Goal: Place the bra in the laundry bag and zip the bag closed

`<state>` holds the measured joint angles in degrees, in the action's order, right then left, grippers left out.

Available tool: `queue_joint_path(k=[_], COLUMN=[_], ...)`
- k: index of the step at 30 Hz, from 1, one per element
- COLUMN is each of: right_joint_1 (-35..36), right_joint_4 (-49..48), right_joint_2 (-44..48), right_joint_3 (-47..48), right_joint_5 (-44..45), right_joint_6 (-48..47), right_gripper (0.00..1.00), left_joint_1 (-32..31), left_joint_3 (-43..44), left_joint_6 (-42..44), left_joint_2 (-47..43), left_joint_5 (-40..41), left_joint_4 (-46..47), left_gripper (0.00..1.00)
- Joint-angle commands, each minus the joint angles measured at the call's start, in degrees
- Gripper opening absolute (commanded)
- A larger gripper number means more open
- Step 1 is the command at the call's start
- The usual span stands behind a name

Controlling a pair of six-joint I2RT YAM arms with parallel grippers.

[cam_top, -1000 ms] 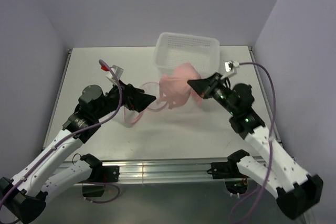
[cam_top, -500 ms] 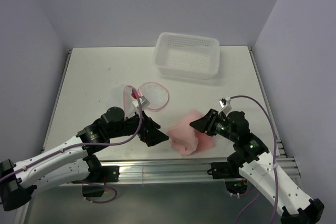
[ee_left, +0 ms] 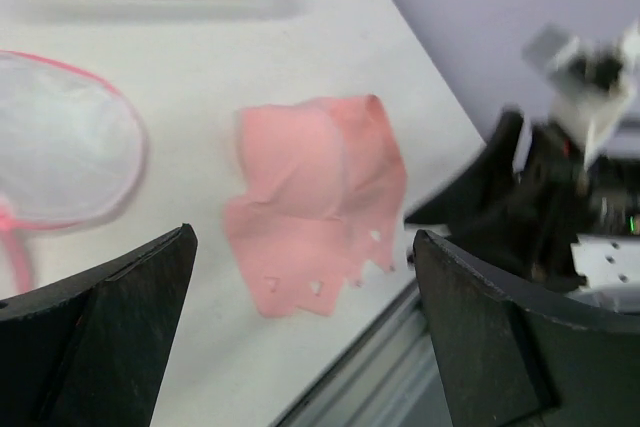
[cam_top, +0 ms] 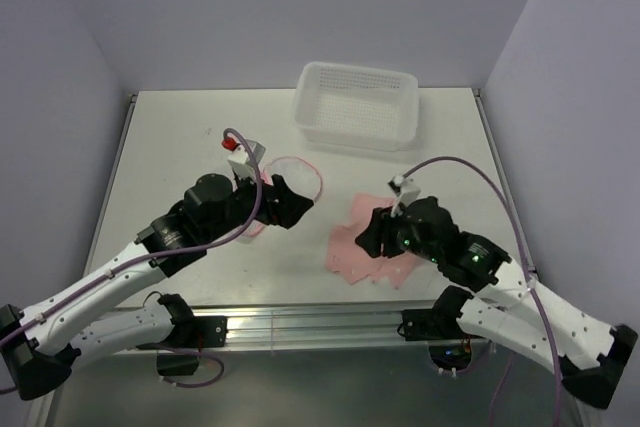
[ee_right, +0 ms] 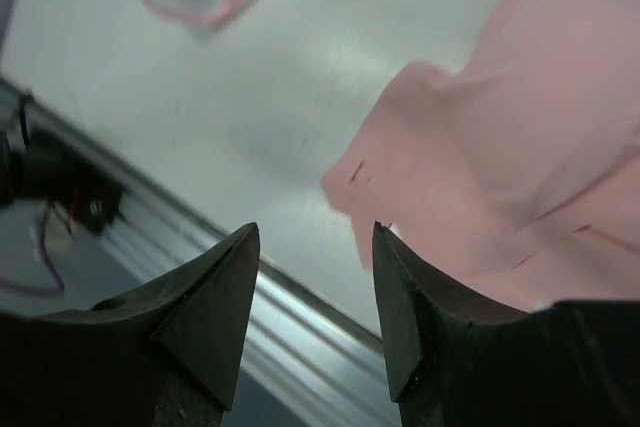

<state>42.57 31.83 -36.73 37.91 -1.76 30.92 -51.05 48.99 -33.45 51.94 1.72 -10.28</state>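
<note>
Bra (cam_top: 372,250) down flat on the worktop (cam_top: 170,147), neither arm holding anything.
A second ago the right gripper (ee_right: 316,232) held it up by the white basket (cam_top: 355,107). Now it lies near the front edge, right of and apart from the laundry bag (ee_left: 60,152), with the right fingers spread and released over it. Left gripper (ee_left: 300,237) also spread wide, empty, beside the bag. Bagging judged not yet begun. Worktop pale, matt; lilac walls on three sides.

The basket (cam_top: 357,107) is white, dotted with rows of small holes. In front of it, the bra (ee_left: 315,197) is plain light pink; the bag (ee_left: 60,142) seems translucent white, pink-rimmed.
</note>
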Motion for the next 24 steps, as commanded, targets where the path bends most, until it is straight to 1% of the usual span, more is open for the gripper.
queue_joint_path(k=[1, 3, 4, 5, 7, 8, 12, 13, 15, 18, 24], right_joint_1=[11.5, 15.4, 17.3, 17.6, 17.8, 17.9, 19.6, 20.4, 23.0, 24.2, 24.5], right_joint_4=[1.0, -1.8, -2.9, -3.7, -6.5, -7.0, -9.2, -9.2, -9.1, -8.5, -5.9], right_joint_2=[-6.0, -11.7, -13.3, -16.2, -19.2, -20.4, -28.0, -31.0, -33.3, -37.8, -45.6], right_joint_3=[-1.7, -3.2, -3.7, -4.1, -4.8, -5.0, -3.6, -3.0, -1.1, 0.8, 5.4], right_joint_5=[5.6, 8.9, 10.6, 11.9, 15.5, 16.3, 15.5, 15.3, 16.2, 17.1, 23.8], right_joint_6=[-1.0, -0.2, 0.5, 0.8, 1.2, 1.0, 0.2, 0.5, 0.5, 1.0, 2.4], right_gripper=[0.54, 0.55, 0.60, 0.71, 0.79, 0.80, 0.77, 0.75, 0.70, 0.67, 0.59], left_joint_1=[3.7, 4.7, 5.2, 5.2, 5.3, 5.3, 5.4, 5.3, 5.4, 5.5, 5.7], left_joint_3=[1.2, 0.5, 0.4, 0.1, 0.2, 0.6, 1.2, 1.0, 0.8, 0.2, 0.3], left_joint_6=[1.1, 1.2, 1.2, 1.2, 1.4, 1.5, 2.3, 2.4, 2.3, 2.3, 2.6], left_joint_2=[-3.7, -5.9, -6.6, -7.1, -8.5, -8.7, -8.9, -9.0, -9.1, -9.3, -10.4], left_joint_5=[3.3, 3.2, 3.5, 3.6, 3.6, 3.9, 5.1, 5.3, 5.7, 5.7, 5.8], left_joint_4=[-2.2, -3.0, -3.3, -3.6, -4.5, -4.9, -6.4, -6.4, -6.4, -6.1, -6.2], left_gripper=[0.97, 0.96, 0.96, 0.96, 0.96, 0.96, 0.96, 0.96, 0.96, 0.96, 0.95])
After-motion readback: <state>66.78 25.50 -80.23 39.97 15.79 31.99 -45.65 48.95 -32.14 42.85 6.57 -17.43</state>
